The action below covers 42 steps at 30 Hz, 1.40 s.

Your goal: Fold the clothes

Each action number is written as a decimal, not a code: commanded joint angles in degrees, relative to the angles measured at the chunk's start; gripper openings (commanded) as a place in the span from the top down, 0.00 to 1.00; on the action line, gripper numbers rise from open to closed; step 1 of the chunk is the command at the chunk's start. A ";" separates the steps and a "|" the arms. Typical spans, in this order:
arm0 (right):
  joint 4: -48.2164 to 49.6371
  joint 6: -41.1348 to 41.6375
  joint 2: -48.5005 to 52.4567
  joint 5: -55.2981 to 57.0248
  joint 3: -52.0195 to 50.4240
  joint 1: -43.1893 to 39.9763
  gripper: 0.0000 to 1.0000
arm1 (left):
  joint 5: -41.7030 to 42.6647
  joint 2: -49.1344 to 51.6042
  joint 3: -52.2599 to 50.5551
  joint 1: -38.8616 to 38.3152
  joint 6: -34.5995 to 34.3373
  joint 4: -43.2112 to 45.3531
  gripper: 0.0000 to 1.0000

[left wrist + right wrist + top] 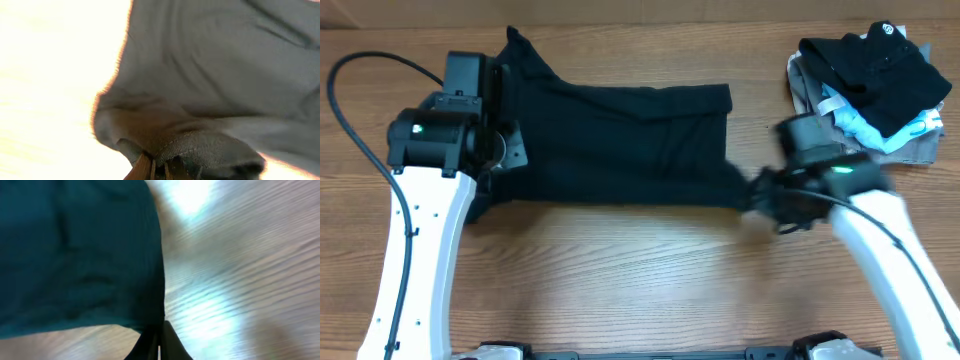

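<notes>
The black T-shirt (620,140) was held up in a wide band over the middle of the wooden table (620,290), running from 9 o'clock to 3 o'clock in the overhead view, with one sleeve pointing up toward 11 o'clock. The left gripper (505,150) sat at the shirt's 9 o'clock end. In the left wrist view its fingers (145,169) were drawn close together at 6 o'clock, with a bunched, hemmed fold of the dark fabric pinched between them. The right gripper (752,195), blurred in the overhead view, was at the shirt's lower corner, about 4 o'clock from the cloth's middle. Its wrist camera showed the two fingers (169,342) nearly touching, nipped onto the very edge of the fabric, with bare wood grain stretching away toward 3 o'clock. Well apart from the shirt, at 2 o'clock on the table, a heap held a black garment with a round white logo (880,55), a light-blue garment (850,122) and a grey garment (920,148) beneath.
</notes>
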 commanded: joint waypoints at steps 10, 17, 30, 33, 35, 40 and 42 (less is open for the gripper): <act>-8.39 -15.72 -3.56 -2.58 29.88 -11.47 0.96 | -7.23 -1.62 21.73 3.52 1.46 -3.17 0.96; -17.07 -17.70 -3.56 -1.55 48.63 -11.47 0.96 | -9.31 -4.00 38.93 5.60 3.61 -8.37 0.96; -25.73 -20.17 -6.54 -3.58 61.81 -11.30 0.96 | -14.78 -17.70 53.53 5.60 4.85 -15.28 0.96; -25.73 -20.15 -6.03 -4.63 61.07 -11.30 0.96 | -15.67 -16.76 52.98 5.60 4.61 -18.58 0.96; -25.73 -20.15 -5.11 -5.05 59.71 -11.30 0.96 | -15.72 -15.56 52.35 5.60 3.85 -20.41 0.96; -25.70 -20.20 -0.57 -5.05 54.25 -11.30 0.96 | -16.13 -12.68 46.29 5.60 1.55 -20.39 0.96; -25.16 -20.37 2.93 -5.05 51.45 -11.30 0.96 | -16.92 -10.05 43.76 5.60 0.72 -20.41 0.96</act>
